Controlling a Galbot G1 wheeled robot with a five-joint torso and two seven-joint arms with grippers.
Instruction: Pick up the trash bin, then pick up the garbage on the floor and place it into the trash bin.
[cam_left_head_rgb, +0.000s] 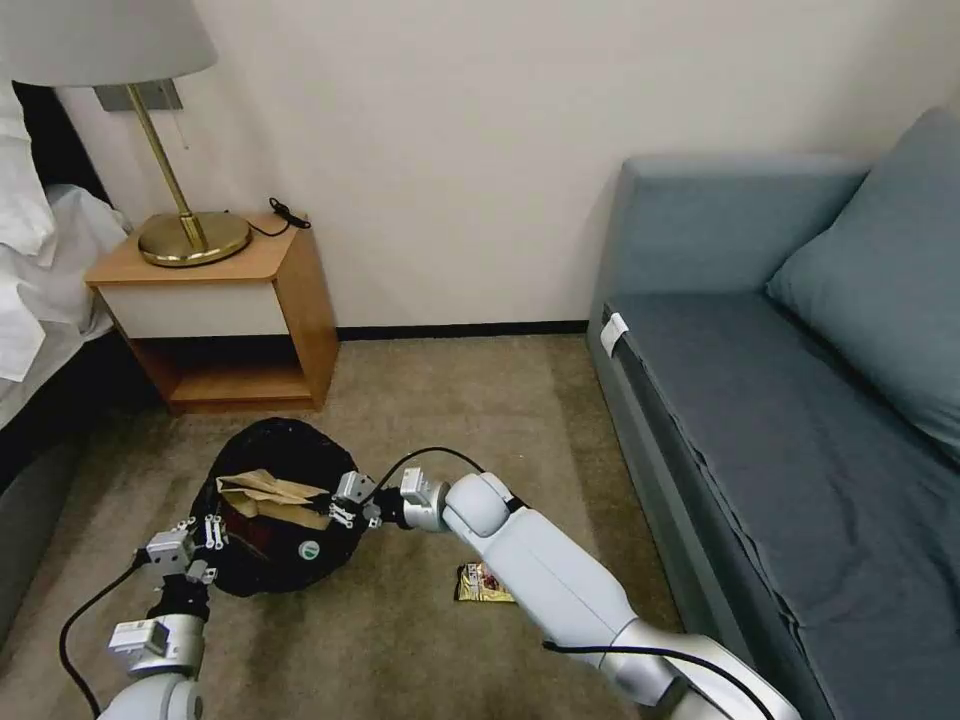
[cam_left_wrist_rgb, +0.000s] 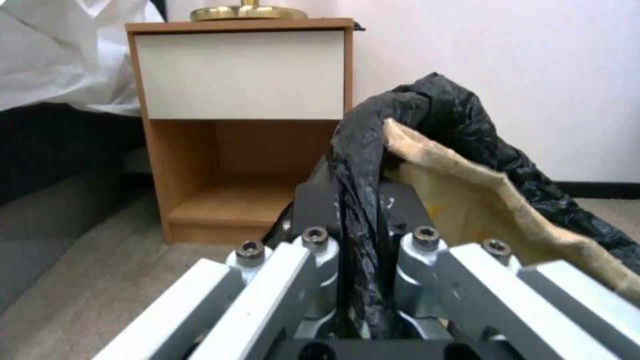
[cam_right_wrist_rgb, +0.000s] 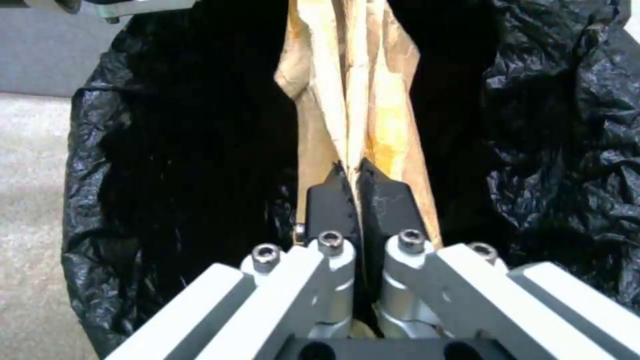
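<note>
Bin (cam_left_head_rgb: 262, 500): L hand (cam_left_wrist_rgb: 360, 220) clamps liner, wrist cam.

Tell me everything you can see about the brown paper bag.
The brown paper bag is crumpled tan kraft paper, creased and folded lengthwise. It lies across the mouth of the trash bin, over the black liner, partly inside. The right gripper is shut on one end of it, pinching the paper between its black fingertips. The left gripper clamps the liner's rim beside it, not the paper.
</note>
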